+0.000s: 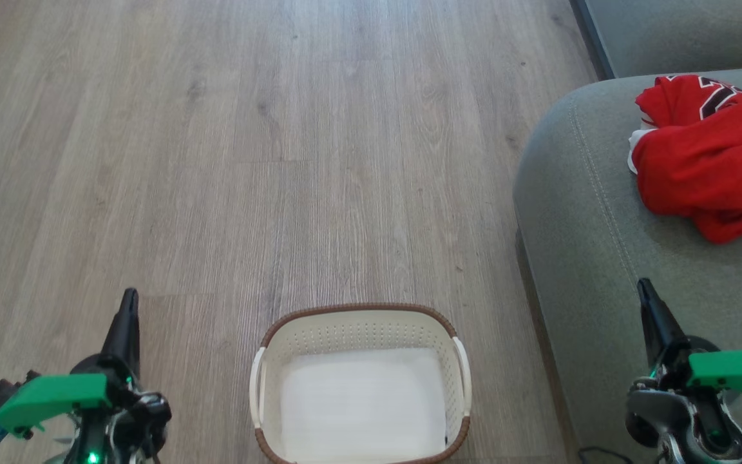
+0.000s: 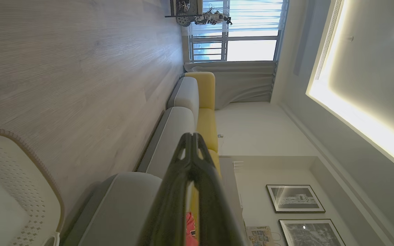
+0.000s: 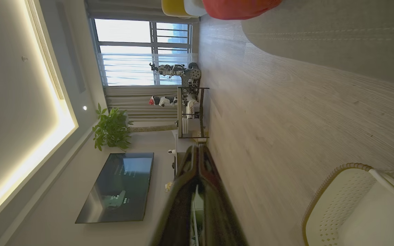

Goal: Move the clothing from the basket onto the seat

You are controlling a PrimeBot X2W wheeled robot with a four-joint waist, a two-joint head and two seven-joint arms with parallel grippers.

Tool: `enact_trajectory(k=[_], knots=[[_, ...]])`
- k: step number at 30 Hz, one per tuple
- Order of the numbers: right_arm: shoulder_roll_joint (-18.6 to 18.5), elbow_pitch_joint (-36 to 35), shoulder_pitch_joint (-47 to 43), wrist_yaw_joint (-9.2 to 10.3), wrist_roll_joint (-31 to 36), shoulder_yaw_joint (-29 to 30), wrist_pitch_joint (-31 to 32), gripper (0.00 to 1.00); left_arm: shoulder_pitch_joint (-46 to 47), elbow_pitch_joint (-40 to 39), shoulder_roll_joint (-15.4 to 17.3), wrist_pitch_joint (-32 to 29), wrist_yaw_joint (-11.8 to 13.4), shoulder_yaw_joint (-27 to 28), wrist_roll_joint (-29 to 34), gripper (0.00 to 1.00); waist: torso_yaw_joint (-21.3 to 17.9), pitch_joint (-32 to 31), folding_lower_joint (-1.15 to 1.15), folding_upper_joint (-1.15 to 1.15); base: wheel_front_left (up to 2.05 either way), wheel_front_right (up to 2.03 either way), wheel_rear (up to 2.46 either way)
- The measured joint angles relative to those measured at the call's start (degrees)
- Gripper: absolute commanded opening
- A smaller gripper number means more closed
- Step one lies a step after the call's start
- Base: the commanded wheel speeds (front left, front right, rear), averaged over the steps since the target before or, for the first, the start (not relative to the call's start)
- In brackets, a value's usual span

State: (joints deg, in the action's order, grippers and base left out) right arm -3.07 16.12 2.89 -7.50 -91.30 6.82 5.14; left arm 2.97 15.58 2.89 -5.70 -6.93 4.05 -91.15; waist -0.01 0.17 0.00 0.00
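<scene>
The red clothing (image 1: pixel 706 154) lies bunched on the grey-green seat (image 1: pixel 590 212) at the right of the head view; a corner of the clothing (image 3: pixel 241 7) also shows at the top of the right wrist view. On the wooden floor at the bottom centre stands the white basket (image 1: pixel 361 322) with its brown rim, holding nothing. My left gripper (image 1: pixel 129 298) is shut at the lower left, left of the basket and empty. At the lower right my right gripper (image 1: pixel 643 285) is shut over the seat's front, also empty. In the wrist views both left gripper (image 2: pixel 192 136) and right gripper (image 3: pixel 197 147) have fingers pressed together.
Pale wood floor (image 1: pixel 281 161) stretches ahead. The sofa runs on with grey and yellow cushions (image 2: pixel 204 102) toward a window. A shelf with gear (image 3: pixel 190 112), a plant (image 3: pixel 111 128) and a television (image 3: pixel 118 186) stand across the room.
</scene>
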Motion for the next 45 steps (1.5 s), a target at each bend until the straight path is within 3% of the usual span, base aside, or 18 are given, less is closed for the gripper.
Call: enact_trajectory(k=[45], knots=[[0.01, 0.0, 0.41, 0.0, -1.11, 0.33, 0.62, 0.0, 0.31, 0.01, -0.19, -0.29, -0.19, 0.3, -0.98, 0.0, 0.01, 0.01, 0.0, 0.0, 0.0, 0.0, 0.0]])
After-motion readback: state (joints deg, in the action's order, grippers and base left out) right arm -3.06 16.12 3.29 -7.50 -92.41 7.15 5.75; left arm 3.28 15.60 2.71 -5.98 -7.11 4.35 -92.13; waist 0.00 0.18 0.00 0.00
